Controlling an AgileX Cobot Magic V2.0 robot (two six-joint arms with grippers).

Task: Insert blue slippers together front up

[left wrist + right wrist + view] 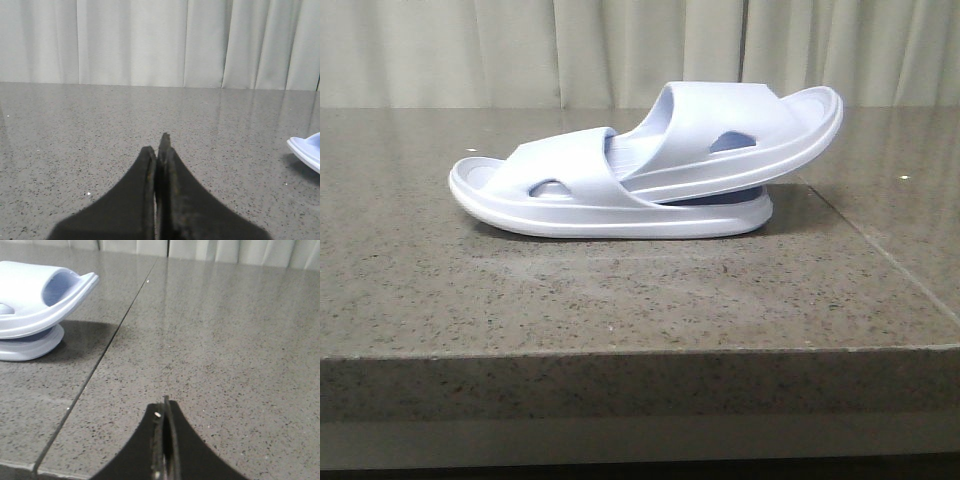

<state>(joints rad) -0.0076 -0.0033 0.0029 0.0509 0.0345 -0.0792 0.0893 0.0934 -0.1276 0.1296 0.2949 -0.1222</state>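
Observation:
Two pale lavender-blue slippers lie nested on the grey stone table. The lower slipper lies flat. The upper slipper is pushed under the lower one's strap and tilts up to the right. No gripper shows in the front view. My left gripper is shut and empty above bare table, with one slipper's tip off to the side. My right gripper is shut and empty, apart from the slippers.
The grey speckled table has a front edge near the camera and a seam running along its right part. The seam also shows in the right wrist view. A pale curtain hangs behind the table.

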